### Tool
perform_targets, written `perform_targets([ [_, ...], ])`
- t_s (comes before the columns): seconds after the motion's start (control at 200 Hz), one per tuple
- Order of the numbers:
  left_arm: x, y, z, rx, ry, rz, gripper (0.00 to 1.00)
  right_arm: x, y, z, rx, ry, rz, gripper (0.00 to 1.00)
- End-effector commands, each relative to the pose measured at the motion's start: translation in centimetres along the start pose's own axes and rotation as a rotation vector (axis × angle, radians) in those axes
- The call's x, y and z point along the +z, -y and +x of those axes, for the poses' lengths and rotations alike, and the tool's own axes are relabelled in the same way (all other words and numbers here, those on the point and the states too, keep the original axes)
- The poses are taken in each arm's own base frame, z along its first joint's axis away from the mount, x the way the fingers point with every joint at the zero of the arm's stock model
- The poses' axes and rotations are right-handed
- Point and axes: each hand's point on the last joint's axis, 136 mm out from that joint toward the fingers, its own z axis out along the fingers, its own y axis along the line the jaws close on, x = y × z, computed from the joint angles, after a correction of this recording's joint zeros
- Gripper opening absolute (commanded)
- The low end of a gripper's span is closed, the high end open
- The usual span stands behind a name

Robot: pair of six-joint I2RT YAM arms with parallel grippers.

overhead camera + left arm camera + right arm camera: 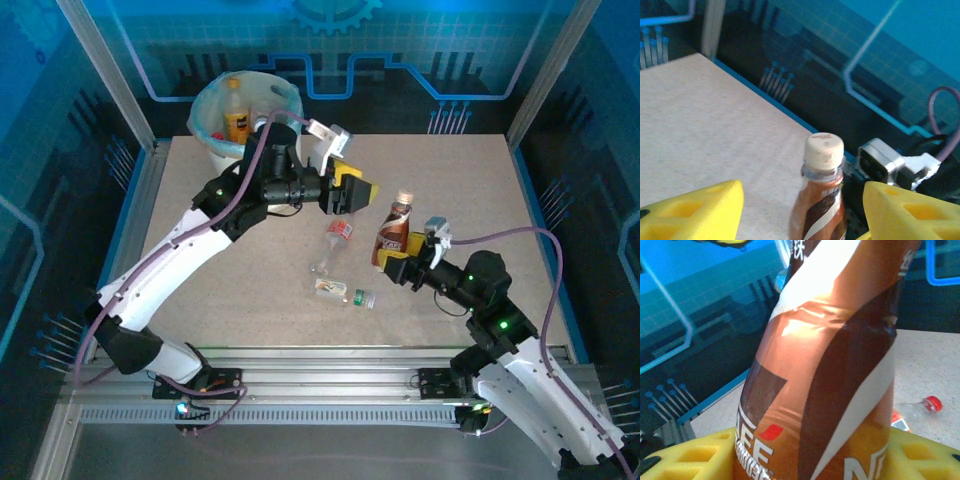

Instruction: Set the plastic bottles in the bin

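A brown coffee bottle point(393, 235) with a cream cap point(824, 149) is held upright in the air, right of the table's middle. My right gripper point(402, 266) is shut on its lower body, and the yellow pads point(687, 460) press against both sides of the label point(830, 365). My left gripper point(356, 192) hangs open to the bottle's left, apart from it, its yellow fingers point(695, 212) holding nothing. A clear bottle with a red label point(337, 240) and a small green-capped bottle point(343, 292) lie on the table between the arms. The bin point(212, 105) stands at the far left corner with an orange bottle point(236, 118) inside.
The beige table point(480, 190) is ringed by a blue frame and dark panels. The left arm point(190, 250) stretches across the left half. A purple cable point(520, 235) arcs over the right side. Metal rails point(330, 385) run along the near edge.
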Motion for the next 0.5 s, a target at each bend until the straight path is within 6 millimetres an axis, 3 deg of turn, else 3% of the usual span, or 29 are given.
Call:
perform_targets([
  [0.0,0.3,3.2,-0.3,-0.023,-0.03,0.161,0.63,0.0,-2.1,-0.6,-0.084,0.029,-0.099,0.57],
  [0.29,2.0,4.9,2.6,0.027,-0.15,0.23,0.62,0.5,-4.1,-0.6,-0.13,0.001,-0.173,0.57],
  [0.495,2.5,5.0,3.3,0.05,-0.191,0.216,0.57,0.5,-4.5,-0.7,-0.155,0.004,-0.175,0.56],
])
